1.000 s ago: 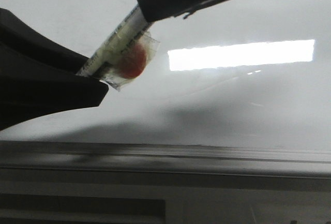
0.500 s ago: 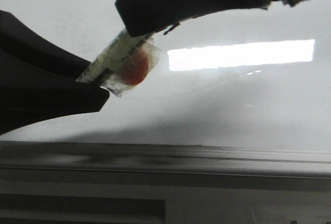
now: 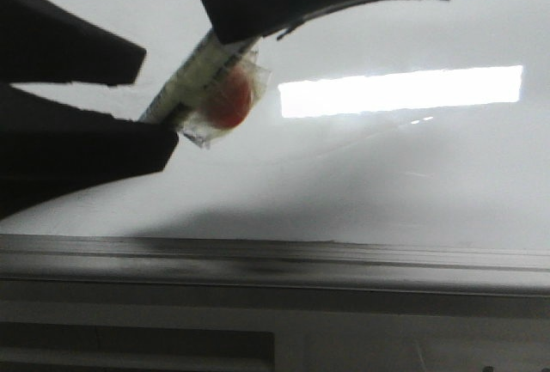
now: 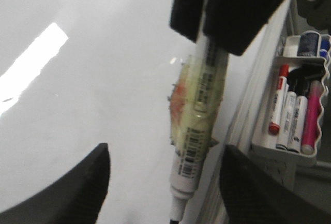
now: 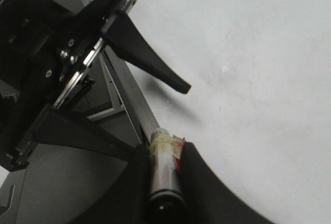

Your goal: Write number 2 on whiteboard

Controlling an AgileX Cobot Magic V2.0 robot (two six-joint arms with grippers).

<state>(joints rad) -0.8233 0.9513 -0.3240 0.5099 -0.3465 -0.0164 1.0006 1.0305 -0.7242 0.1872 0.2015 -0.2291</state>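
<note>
The whiteboard [image 3: 387, 183] fills the front view, glossy, with a bright rectangular glare. No number 2 shows on it in any view. My right gripper [image 3: 232, 20] reaches in from the top and is shut on a white marker [image 3: 196, 76] wrapped in clear tape with a red patch. The right wrist view shows its fingers clamped on the barrel [image 5: 164, 175]. My left gripper [image 3: 159, 101] is open, with one finger on each side of the marker's lower end. In the left wrist view the marker [image 4: 199, 115] hangs between the spread fingers [image 4: 77, 193], its bare tip pointing down.
A grey ledge [image 3: 275, 260] runs along the board's lower edge. In the left wrist view a white tray [image 4: 282, 154] beside the board holds red, black and pink markers. The left arm's body [image 5: 46, 69] is close to the right gripper.
A second left finger now shows above the marker's lower end in the front view, with a gap between the fingers. The right gripper and marker have barely shifted.
</note>
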